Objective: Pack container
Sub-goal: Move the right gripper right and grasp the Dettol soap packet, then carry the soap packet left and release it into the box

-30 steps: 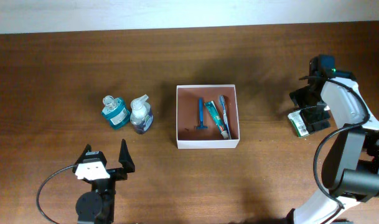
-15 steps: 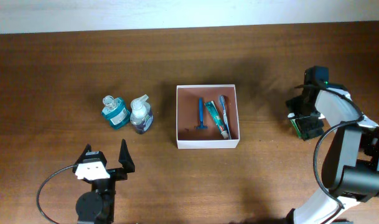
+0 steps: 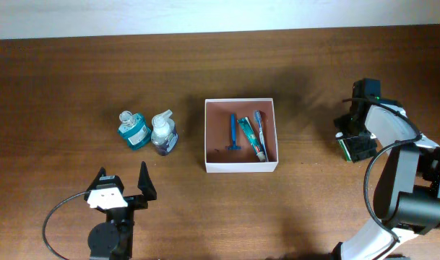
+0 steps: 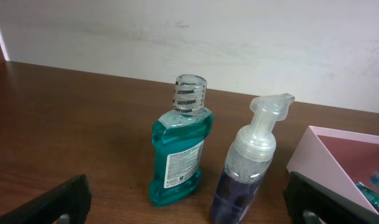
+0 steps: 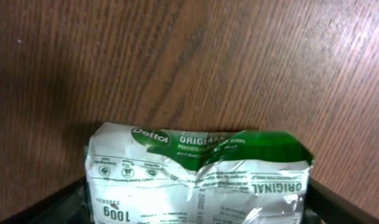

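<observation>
The container (image 3: 241,167), a white-walled square box with a reddish floor, sits mid-table and holds a blue razor (image 3: 233,133), a toothpaste tube (image 3: 251,139) and a toothbrush (image 3: 260,130). Its corner (image 4: 320,155) shows at the right of the left wrist view. At the far right, my right gripper (image 3: 357,141) is down over a green-and-white soap packet (image 3: 344,144). In the right wrist view the packet (image 5: 195,180) fills the gap and buckles in the middle, with the right gripper (image 5: 198,205) pressed on both its sides. My left gripper (image 3: 123,180) stands open near the front edge.
A teal mouthwash bottle (image 3: 134,130) and a clear pump bottle with purple liquid (image 3: 164,133) stand upright, left of the container. In the left wrist view the mouthwash (image 4: 180,155) and the pump bottle (image 4: 251,168) are ahead of the open left gripper (image 4: 192,208).
My right gripper has swung down over the soap packet and its jaws have narrowed against it. The left arm and the bottles have not moved.
</observation>
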You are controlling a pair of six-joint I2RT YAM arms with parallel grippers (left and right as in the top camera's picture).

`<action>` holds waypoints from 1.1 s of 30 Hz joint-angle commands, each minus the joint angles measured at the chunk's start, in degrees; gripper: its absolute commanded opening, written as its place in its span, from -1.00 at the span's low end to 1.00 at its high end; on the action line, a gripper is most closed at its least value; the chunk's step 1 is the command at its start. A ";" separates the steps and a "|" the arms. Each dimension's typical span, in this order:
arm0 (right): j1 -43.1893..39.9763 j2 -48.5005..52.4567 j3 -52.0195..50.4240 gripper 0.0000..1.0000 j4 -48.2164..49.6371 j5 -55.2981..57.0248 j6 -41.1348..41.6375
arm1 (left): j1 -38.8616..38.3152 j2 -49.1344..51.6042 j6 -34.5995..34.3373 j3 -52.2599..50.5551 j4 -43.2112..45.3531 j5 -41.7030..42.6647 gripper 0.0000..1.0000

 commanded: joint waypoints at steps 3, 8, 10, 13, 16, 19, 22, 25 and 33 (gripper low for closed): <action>-0.48 0.17 -0.46 0.51 -1.27 1.57 0.24 | 0.07 0.07 0.92 -0.24 0.11 -0.66 0.99; -0.48 0.15 -0.37 0.30 -2.16 1.57 -1.88 | 0.07 0.07 0.92 -0.24 0.09 -0.66 0.99; -0.48 0.07 -0.09 0.31 -2.25 1.55 -3.72 | 0.07 0.07 0.92 -0.24 0.11 -0.66 0.99; -0.48 -0.07 1.20 0.36 -3.04 1.53 -6.27 | 0.07 0.04 0.92 -0.24 0.09 -0.66 0.99; -0.35 -0.68 2.89 0.35 -3.96 1.11 -8.94 | 0.07 0.07 0.92 -0.24 0.11 -0.66 0.99; -0.33 -1.66 4.31 0.36 -4.37 -0.48 -12.41 | 0.07 0.07 0.92 -0.24 0.11 -0.66 0.99; -0.33 -3.26 6.25 0.37 -4.33 -3.93 -19.19 | 0.07 0.07 0.92 -0.24 0.11 -0.66 0.99; -0.31 -4.26 7.82 0.37 -4.35 -7.48 -24.22 | 0.07 0.07 0.92 -0.24 0.11 -0.63 0.99; 2.78 -7.85 10.64 0.38 -4.50 -10.69 -31.91 | 0.07 0.04 0.92 -0.24 0.11 -0.66 0.99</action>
